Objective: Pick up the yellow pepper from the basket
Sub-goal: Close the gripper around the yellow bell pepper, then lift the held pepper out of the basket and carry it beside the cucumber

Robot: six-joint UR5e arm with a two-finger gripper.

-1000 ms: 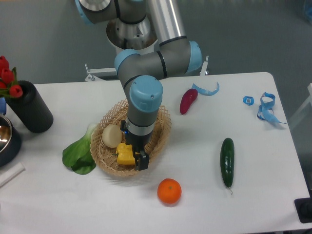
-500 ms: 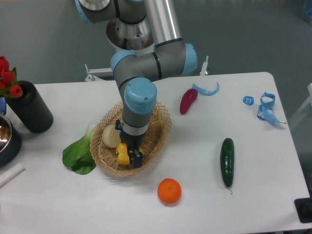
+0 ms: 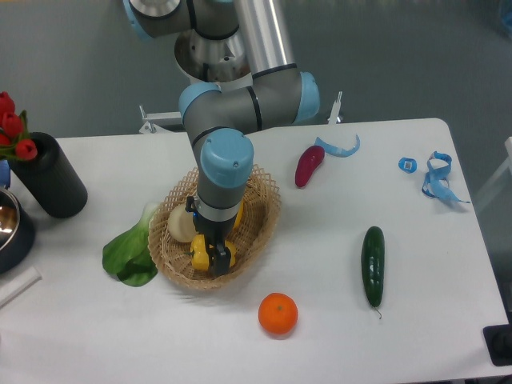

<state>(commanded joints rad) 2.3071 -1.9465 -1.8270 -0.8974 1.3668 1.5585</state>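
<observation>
The tan wicker basket [image 3: 268,210] sits left of the table's centre. In its front part lies the yellow pepper [image 3: 199,256], of which only glossy yellow patches show on either side of a dark finger. My gripper [image 3: 213,254] points straight down onto the pepper, low inside the basket, with one finger [image 3: 215,259] in front of it and the other hidden behind. The jaws appear to straddle the pepper without being closed on it. The wrist covers the middle of the basket.
A pale onion [image 3: 180,224] and a sliver of another yellow vegetable [image 3: 238,216] share the basket. A green leafy vegetable [image 3: 130,254] lies left of it, an orange [image 3: 278,314] in front, a cucumber [image 3: 373,265] to the right and a red-purple vegetable [image 3: 309,166] behind. A black vase [image 3: 48,186] stands at far left.
The arm has edged left over the last second, bringing the gripper from over the pepper's right side to nearer its middle. The pepper has stayed in place.
</observation>
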